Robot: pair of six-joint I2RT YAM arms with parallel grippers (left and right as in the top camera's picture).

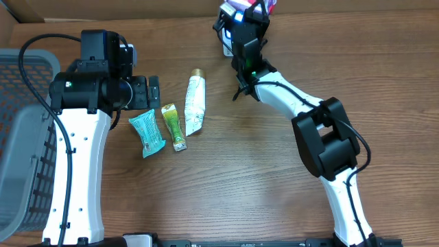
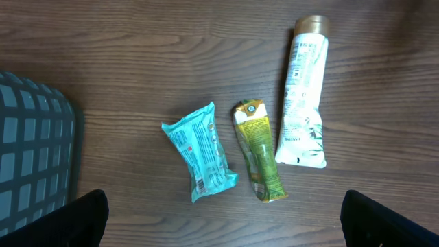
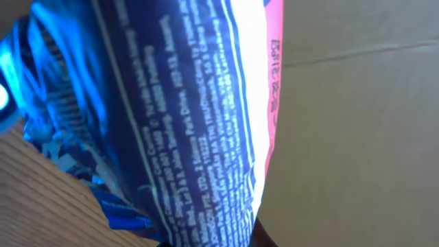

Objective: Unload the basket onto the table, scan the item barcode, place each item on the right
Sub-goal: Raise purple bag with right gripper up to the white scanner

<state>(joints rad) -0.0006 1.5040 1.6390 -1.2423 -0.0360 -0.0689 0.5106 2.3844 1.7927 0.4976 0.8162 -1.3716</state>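
The right hand (image 1: 248, 17) is closed on the blue packet (image 3: 199, 123) at the far edge of the bench (image 1: 240, 185). The packet's long axis runs in line with this hand. The left hand (image 1: 152, 92) is fully open, well apart, near the teal pack (image 1: 147, 134).

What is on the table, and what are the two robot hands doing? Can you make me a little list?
left gripper: open, holding nothing
right gripper: shut on the blue packet, at the far side
on the table: teal packet, green packet, white tube, lying side by side
basket: grey, at the left edge
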